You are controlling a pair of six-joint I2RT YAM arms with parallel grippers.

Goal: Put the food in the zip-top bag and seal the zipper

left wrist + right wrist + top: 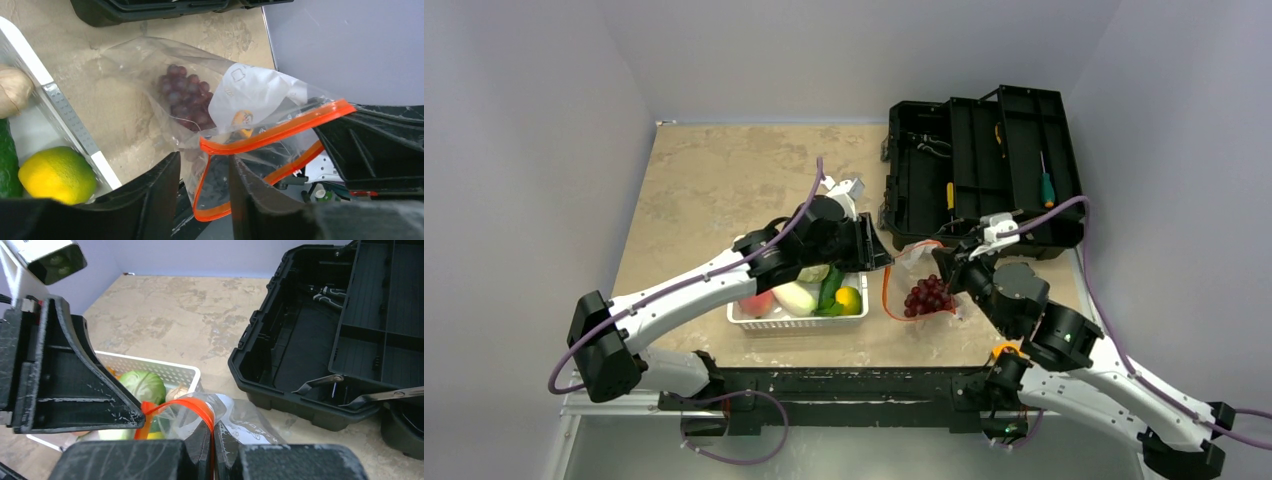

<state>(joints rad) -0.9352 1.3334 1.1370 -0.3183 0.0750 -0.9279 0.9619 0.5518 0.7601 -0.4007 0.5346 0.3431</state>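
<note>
Now, left gripper (202, 165): jaws a little apart, with the near lip of the bag mouth hanging loose in the gap, not pinched
Right gripper (213, 437): closed tight on the other lip, the orange strip caught between its fingers
Zip-top bag (140, 70): between your two grippers, just right of the white basket (799, 322), mouth raised, body sagging onto the table (724, 170)
Zipper (280, 127): unsealed, with both strips bowed apart
Food: purple grapes (182, 95) are inside the bag; the lemon (57, 175), cucumber (829, 288), cabbage (142, 385) and the rest lie in the basket
Risk one: with your left side slack, the mouth could fold shut, so the next piece would hit plastic instead of going in
Risk two: if your right arm pulls while it holds alone, the bag could tip and the grapes could roll out
</note>
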